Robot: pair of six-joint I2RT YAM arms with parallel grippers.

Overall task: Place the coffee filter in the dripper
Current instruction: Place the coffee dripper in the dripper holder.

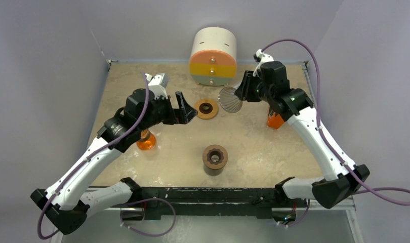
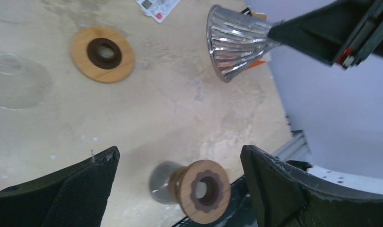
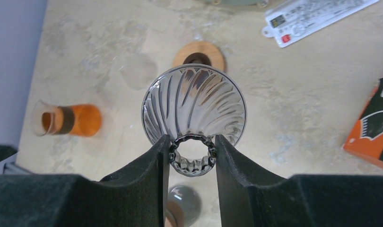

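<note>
My right gripper (image 1: 238, 94) (image 3: 192, 142) is shut on the narrow neck of a fluted silvery cone (image 1: 230, 99) (image 3: 194, 104), the filter, and holds it above the table with its wide mouth facing away. The cone also shows in the left wrist view (image 2: 234, 42). A flat wooden ring with a dark centre (image 1: 206, 108) (image 2: 103, 53) (image 3: 199, 54) lies on the table just beyond it. A dark vessel with a wooden collar (image 1: 214, 158) (image 2: 201, 191) stands at centre front. My left gripper (image 1: 185, 109) (image 2: 180, 156) is open and empty, beside the ring.
An orange glass carafe (image 1: 146, 140) (image 3: 69, 120) lies at the left under my left arm. A clear glass piece (image 2: 14, 80) (image 3: 135, 68) sits near the ring. A drum with coloured drawers (image 1: 213, 56) stands at the back. An orange box (image 1: 275, 120) and a white card (image 3: 312, 16) lie right.
</note>
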